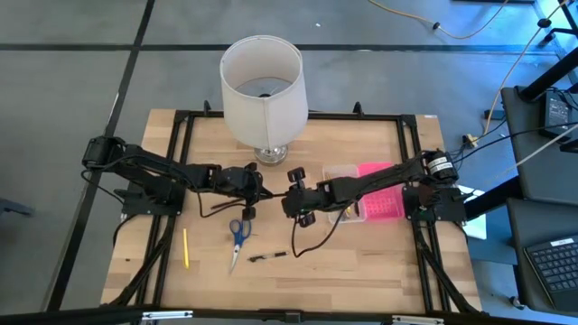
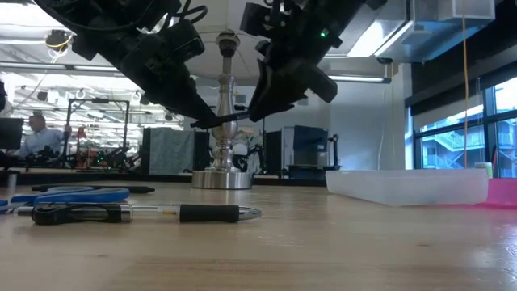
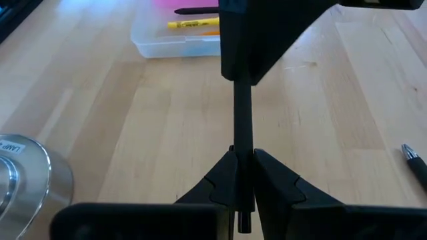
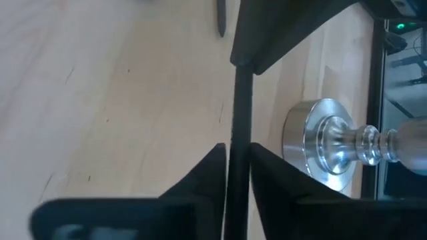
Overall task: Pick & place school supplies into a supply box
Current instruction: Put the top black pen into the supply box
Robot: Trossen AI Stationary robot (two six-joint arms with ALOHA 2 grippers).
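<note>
Both grippers meet in mid-air above the table's middle, each shut on one end of a dark pen (image 2: pixel 230 120). My left gripper (image 1: pixel 260 188) comes from the left and my right gripper (image 1: pixel 287 197) from the right. The blue-handled scissors (image 1: pixel 238 233), a yellow pencil (image 1: pixel 186 247) and another dark pen (image 1: pixel 268 256) lie flat on the table nearer the front edge. The clear supply box (image 3: pixel 180 37) holds a yellow pencil, an orange one and a dark pen. Its pink lid (image 1: pixel 379 203) lies beside it on the right. My left gripper pinches the dark pen near one end (image 3: pixel 243 157) between its two fingers, and the pen runs on along the fingers' line. The pen is lifted clear of the table, about level. My right gripper pinches the same pen near its other end (image 4: pixel 237 137) between its two fingers, coming from the table's right, slanting down. The pen bridges the gap between the two grippers.
A white lamp (image 1: pixel 263 86) with a chrome base (image 2: pixel 222 178) stands at the far middle of the table, just behind the grippers. Black frame rails run along the table's sides. Bare wood lies between the scissors and the box.
</note>
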